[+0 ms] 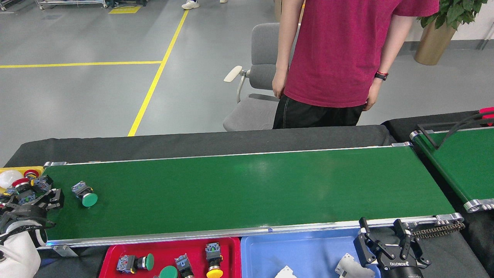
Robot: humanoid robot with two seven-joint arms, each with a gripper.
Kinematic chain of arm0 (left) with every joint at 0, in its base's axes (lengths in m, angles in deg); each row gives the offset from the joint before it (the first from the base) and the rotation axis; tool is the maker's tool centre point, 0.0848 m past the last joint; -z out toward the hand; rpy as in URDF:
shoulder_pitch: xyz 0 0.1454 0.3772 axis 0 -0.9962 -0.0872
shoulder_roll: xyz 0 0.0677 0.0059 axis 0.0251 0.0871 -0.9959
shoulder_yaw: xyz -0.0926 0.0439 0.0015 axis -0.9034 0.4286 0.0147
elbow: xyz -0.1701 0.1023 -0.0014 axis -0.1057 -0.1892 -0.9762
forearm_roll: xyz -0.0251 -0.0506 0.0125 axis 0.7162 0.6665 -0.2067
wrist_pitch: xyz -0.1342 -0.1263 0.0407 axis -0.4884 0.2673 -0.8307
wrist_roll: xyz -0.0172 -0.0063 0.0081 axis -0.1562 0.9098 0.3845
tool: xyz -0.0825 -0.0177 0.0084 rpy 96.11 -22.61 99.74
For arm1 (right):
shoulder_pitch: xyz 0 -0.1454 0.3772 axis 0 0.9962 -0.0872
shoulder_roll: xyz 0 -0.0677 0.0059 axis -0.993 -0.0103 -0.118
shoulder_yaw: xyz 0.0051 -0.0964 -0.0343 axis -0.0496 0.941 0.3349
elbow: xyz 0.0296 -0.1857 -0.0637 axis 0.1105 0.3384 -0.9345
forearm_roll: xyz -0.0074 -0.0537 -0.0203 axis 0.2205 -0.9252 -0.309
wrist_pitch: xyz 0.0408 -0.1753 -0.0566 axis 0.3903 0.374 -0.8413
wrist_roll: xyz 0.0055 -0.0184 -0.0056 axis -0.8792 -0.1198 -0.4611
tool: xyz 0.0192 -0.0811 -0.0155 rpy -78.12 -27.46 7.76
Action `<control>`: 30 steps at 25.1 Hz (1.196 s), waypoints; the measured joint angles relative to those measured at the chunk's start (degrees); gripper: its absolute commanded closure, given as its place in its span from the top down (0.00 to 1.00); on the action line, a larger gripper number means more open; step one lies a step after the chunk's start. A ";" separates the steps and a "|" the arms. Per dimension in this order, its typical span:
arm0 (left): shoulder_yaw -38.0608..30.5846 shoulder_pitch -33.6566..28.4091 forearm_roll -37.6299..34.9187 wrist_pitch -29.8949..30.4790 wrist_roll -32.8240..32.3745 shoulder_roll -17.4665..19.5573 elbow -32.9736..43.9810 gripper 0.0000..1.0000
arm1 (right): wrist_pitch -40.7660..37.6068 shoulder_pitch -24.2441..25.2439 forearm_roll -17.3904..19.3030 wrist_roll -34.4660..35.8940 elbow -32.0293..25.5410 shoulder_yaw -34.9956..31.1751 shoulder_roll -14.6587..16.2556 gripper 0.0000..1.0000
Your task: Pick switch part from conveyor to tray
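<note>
The conveyor (251,189) is a long dark green belt in a silver frame, spanning the table. One switch part (85,194) with a green round cap lies on the belt near its left end. More switch parts (27,185) with red caps are heaped at the belt's left end. My left gripper (38,197) hovers over that heap, just left of the green-capped part, with its fingers spread and nothing in them. The red tray (115,251) at the front holds several switch parts. My right gripper (383,231) stands open and holds nothing, at the right edge of the blue tray (305,251).
A person in a red shirt (339,54) stands behind the table beside a grey chair (254,92). A smaller green belt (463,162) with a black cable lies at the right. A yellow bin (15,170) with a white bulb sits at the far left. White parts lie in the blue tray.
</note>
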 measured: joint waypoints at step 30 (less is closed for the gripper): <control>9.85 -61.37 10.89 38.06 -10.59 -1.74 85.70 1.00 | 0.33 0.26 -0.08 -0.02 0.00 0.09 0.00 0.95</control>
